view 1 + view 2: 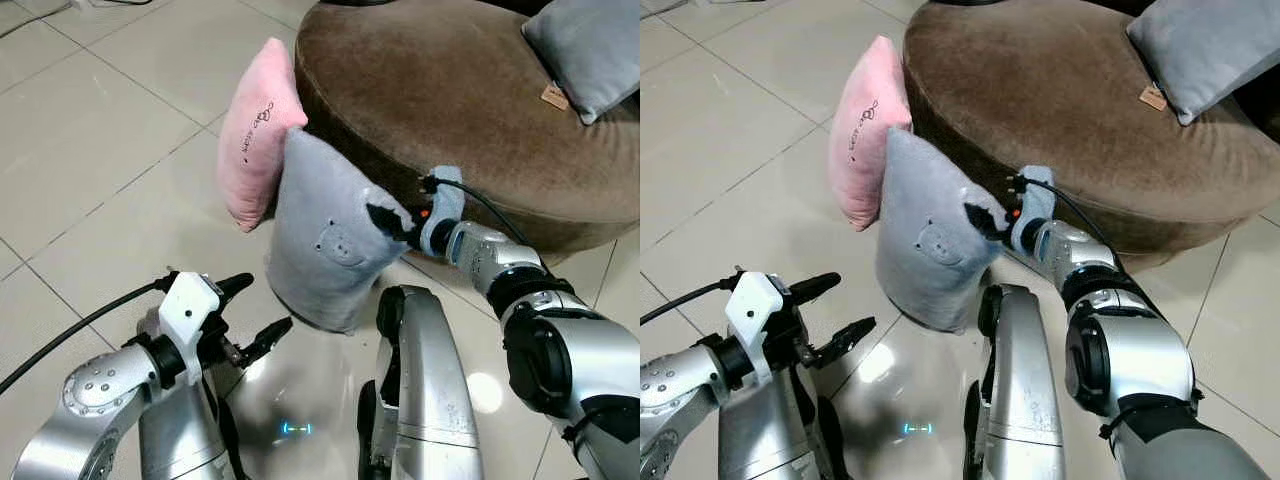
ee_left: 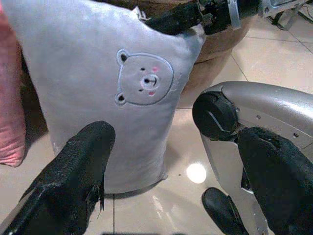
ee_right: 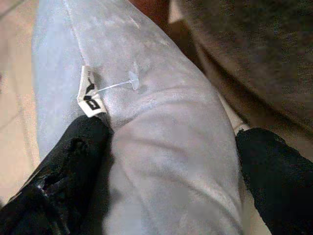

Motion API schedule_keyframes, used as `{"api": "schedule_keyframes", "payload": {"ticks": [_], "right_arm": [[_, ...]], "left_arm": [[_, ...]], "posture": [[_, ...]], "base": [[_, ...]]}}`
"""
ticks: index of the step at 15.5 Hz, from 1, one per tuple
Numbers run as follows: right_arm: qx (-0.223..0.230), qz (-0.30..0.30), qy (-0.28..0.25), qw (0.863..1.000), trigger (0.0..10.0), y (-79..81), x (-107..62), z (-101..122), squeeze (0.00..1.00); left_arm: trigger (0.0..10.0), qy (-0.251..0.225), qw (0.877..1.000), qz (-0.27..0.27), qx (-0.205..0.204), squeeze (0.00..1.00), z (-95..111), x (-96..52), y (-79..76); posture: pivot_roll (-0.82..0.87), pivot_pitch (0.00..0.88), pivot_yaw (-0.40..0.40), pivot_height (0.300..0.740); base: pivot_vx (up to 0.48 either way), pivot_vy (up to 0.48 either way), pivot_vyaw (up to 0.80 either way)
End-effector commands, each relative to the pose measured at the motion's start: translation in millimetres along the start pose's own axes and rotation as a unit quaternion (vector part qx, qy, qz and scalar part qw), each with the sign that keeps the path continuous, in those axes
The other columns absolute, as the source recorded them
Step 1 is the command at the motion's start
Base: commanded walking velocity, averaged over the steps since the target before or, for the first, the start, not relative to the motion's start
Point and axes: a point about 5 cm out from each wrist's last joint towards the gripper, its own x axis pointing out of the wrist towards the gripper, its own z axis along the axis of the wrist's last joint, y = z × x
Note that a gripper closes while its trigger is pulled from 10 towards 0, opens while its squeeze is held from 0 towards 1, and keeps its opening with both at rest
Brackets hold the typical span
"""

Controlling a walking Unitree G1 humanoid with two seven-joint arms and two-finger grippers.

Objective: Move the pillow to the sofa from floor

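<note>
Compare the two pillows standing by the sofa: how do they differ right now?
The grey pillow bears a bear face; the pink pillow has dark lettering. The right gripper straddles the grey pillow's top corner; nothing touches the pink one. Grey stands nearer the robot. Both stand on the tiled floor against the sofa.

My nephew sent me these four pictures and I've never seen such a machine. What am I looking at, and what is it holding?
It's a humanoid robot with two silver arms ending in black two-fingered grippers. The two wide pictures come from cameras on its head looking down; the two close-ups come from cameras on its wrists. On the tiled floor a grey pillow with a bear face stands against a round brown sofa, with a pink pillow behind it. The right gripper straddles the grey pillow's upper corner, fingers around it. The left gripper hovers open nearby. Another grey cushion lies on the sofa.
</note>
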Motion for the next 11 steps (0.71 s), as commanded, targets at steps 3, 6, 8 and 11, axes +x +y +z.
{"api": "schedule_keyframes", "payload": {"ticks": [3, 6, 8, 11], "right_arm": [[0.006, 0.045, 0.009, 0.999, 10.0, 6.7, 1.1, 0.2, 0.00], [0.009, 0.039, -0.012, 0.999, 10.0, 6.0, 0.4, 9.4, 0.04], [0.009, 0.043, -0.024, 0.999, 10.0, 5.6, -0.7, 14.2, 1.00], [0.017, 0.068, -0.055, 0.996, 10.0, 6.8, -2.9, 23.2, 1.00]], "left_arm": [[10.0, 0.004, 1.000, -0.011, -0.008, 0.49, -3.0, 2.6, -0.5], [10.0, 0.005, 1.000, -0.012, -0.007, 0.49, -3.9, 2.3, -0.2], [10.0, 0.005, 1.000, -0.011, -0.006, 0.48, -4.3, 3.0, -0.3], [10.0, 0.005, 1.000, -0.012, -0.005, 0.49, -4.8, 3.2, 0.4]], "posture": [[0.01, 0.246, -0.076, 0.408], [0.00, 0.245, -0.077, 0.408], [0.00, 0.245, -0.078, 0.408], [0.00, 0.245, -0.075, 0.408]], "base": [[0.000, 0.000, 0.00], [0.000, 0.000, 0.00], [0.000, 0.000, 0.00], [0.000, 0.000, 0.00]]}}
